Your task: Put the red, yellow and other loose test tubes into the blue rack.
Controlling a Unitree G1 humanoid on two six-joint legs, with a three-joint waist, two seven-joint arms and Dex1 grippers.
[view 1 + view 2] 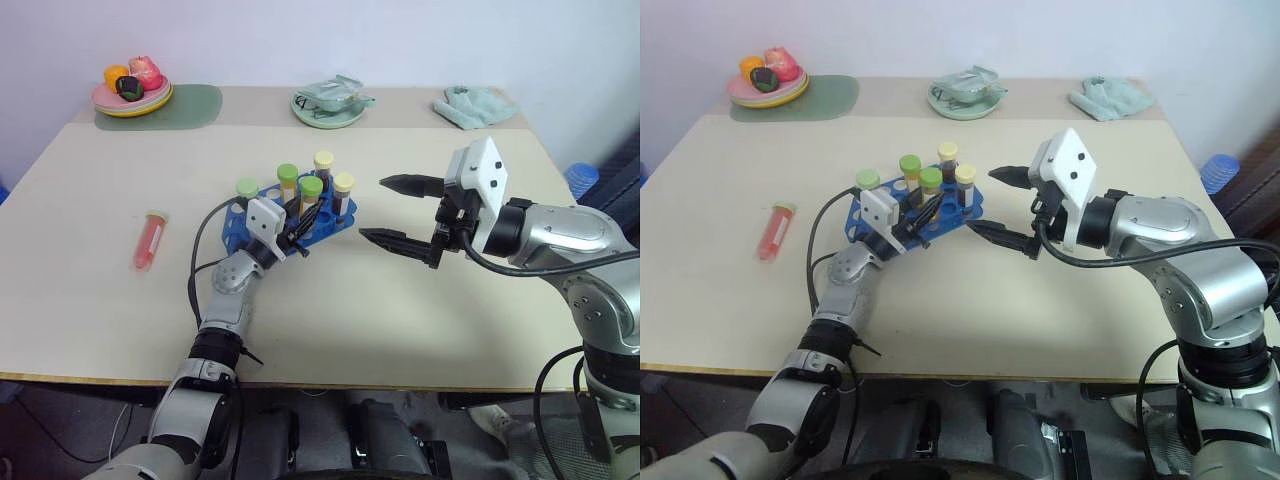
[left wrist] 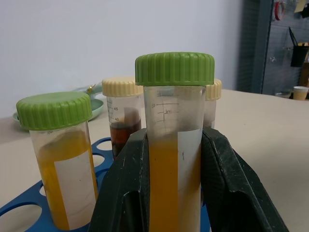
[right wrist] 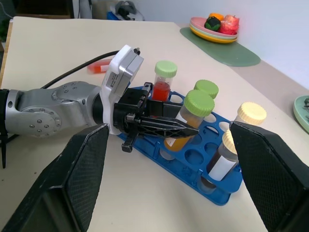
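Yellow tube standing in the rack, left claw around it.
The left gripper (image 3: 186, 129) clasps the orange-yellow tube (image 2: 175, 145), upright in the blue rack (image 1: 240, 222); right gripper (image 1: 392, 212) hangs spread wide beside; a red tube (image 1: 150, 238) lies on the table (image 1: 450, 310).

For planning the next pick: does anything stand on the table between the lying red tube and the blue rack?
No object does. Between the red tube and the blue rack, only the left arm's black cable loops above the table, beside the rack.
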